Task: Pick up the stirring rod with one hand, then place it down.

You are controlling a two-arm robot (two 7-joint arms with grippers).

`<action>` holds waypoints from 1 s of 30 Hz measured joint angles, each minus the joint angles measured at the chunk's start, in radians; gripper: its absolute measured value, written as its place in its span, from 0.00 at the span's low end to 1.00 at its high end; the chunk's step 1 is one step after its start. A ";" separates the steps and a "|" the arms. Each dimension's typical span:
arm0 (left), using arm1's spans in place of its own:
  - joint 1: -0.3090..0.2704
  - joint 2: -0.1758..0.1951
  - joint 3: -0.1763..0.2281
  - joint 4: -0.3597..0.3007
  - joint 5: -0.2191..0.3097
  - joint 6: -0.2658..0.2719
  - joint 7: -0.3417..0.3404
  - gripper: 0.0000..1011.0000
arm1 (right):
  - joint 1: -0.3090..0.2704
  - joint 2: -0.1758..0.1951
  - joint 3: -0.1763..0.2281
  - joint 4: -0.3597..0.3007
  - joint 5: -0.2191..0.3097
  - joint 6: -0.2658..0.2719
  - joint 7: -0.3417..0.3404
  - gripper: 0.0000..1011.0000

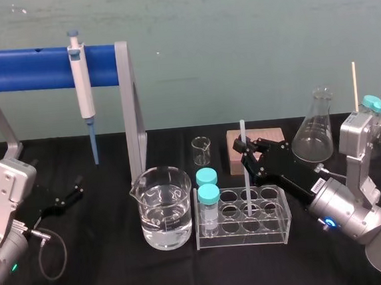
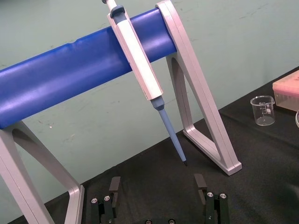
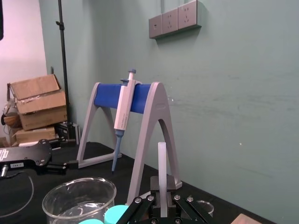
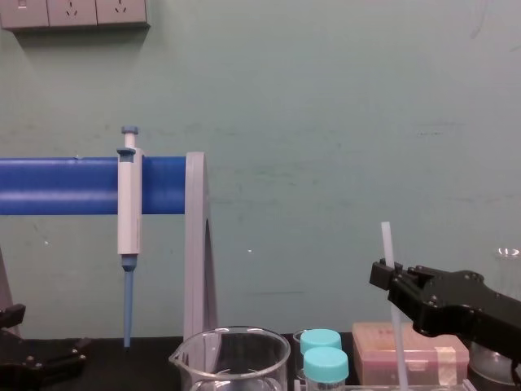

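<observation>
The right gripper is seen just right of the middle of the head view. Its black fingers are shut tight on the stirring rod, partway up it. The rod is held straight up and down. Its top end sticks out above the fingers. Its bottom end is down in a hole of the clear tube rack. Whether it touches the rack's floor cannot be told.

Open holes are seen all around the rod. Two teal-capped vials are stood at the rack's left end, near the rod but apart from it. A pinkish box is found just behind the gripper. A glass flask is stood to the right, near the arm. Open room is seen above the rod.

A big beaker with water is set just beside the rack's left end, and a small beaker is set behind it. A pipette is hung on a blue stand at the upper left, well apart.

The left gripper is parked at the left edge over the black table. Its fingers are spread wide and nothing is held.
</observation>
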 joint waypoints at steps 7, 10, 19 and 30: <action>0.000 0.000 0.000 0.000 0.000 0.000 0.000 0.99 | -0.005 -0.004 0.000 0.000 -0.004 0.013 -0.004 0.07; 0.000 0.000 0.000 0.000 0.000 0.000 0.000 0.99 | -0.008 -0.005 -0.001 0.000 -0.009 0.018 -0.007 0.07; 0.000 0.000 0.000 0.000 0.000 0.000 0.000 0.99 | -0.011 -0.004 -0.006 -0.001 -0.039 0.026 -0.032 0.07; 0.000 0.000 0.000 0.000 0.000 0.000 0.000 0.99 | -0.011 -0.004 -0.006 -0.001 -0.034 0.027 -0.029 0.10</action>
